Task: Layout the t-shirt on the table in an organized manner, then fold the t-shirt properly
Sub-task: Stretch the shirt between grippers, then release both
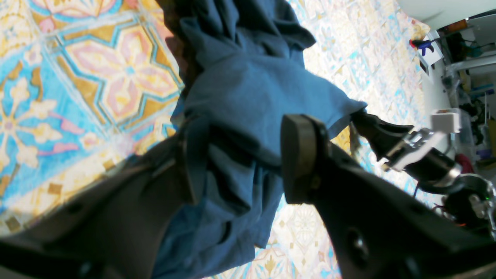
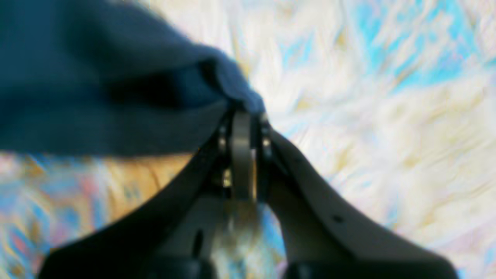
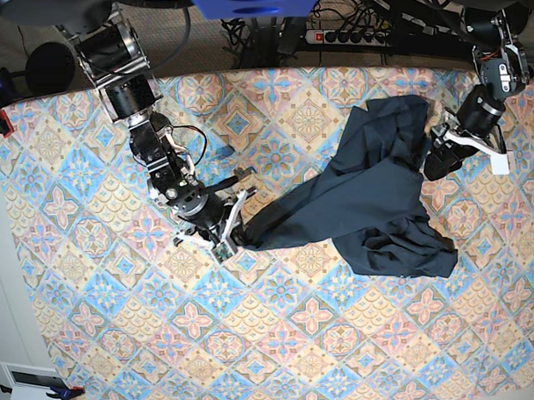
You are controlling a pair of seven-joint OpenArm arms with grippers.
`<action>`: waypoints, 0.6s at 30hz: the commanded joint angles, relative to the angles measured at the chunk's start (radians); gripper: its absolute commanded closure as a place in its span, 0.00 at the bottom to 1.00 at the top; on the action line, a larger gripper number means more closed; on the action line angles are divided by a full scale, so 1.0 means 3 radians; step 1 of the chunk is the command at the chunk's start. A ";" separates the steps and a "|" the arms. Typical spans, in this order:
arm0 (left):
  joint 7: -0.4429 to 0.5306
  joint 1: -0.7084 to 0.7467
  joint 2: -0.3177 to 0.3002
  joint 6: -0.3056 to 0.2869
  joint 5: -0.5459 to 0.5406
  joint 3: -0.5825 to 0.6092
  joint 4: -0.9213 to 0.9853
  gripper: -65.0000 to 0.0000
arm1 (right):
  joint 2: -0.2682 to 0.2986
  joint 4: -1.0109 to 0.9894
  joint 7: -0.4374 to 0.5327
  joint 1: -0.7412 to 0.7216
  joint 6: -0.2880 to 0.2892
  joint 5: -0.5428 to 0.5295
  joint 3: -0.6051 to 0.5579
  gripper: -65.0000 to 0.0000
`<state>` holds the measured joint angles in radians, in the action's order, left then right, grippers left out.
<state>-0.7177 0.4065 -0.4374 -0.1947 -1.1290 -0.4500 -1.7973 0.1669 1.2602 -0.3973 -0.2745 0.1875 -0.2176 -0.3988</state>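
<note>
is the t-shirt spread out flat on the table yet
No, the t-shirt lies bunched and pulled out by the right claw.
</note>
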 commanded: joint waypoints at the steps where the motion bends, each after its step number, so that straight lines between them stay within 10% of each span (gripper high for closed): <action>1: 0.0053 -0.0007 -0.0053 -0.0029 -0.0045 -0.0017 -0.0057 0.54 | 0.0080 0.0221 0.0135 -0.0090 -0.0029 -0.0029 0.0191 1.00; 12: 0.0053 -0.0007 -0.0053 -0.0029 -0.0034 -0.0012 -0.0052 0.54 | 0.0684 0.1080 0.0130 0.0652 0.0088 -0.0034 0.1629 1.00; 18: 0.0063 -0.0038 0.0064 -0.0029 0.0150 -0.0012 -0.0042 0.54 | 0.0710 0.1141 -0.0018 0.0958 0.0170 -0.0034 0.2600 1.00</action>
<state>-0.7113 0.3988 -0.4057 -0.1925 -1.0630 -0.4469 -1.7969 0.3618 1.5822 -0.4515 0.0387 0.2371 -0.2173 0.3798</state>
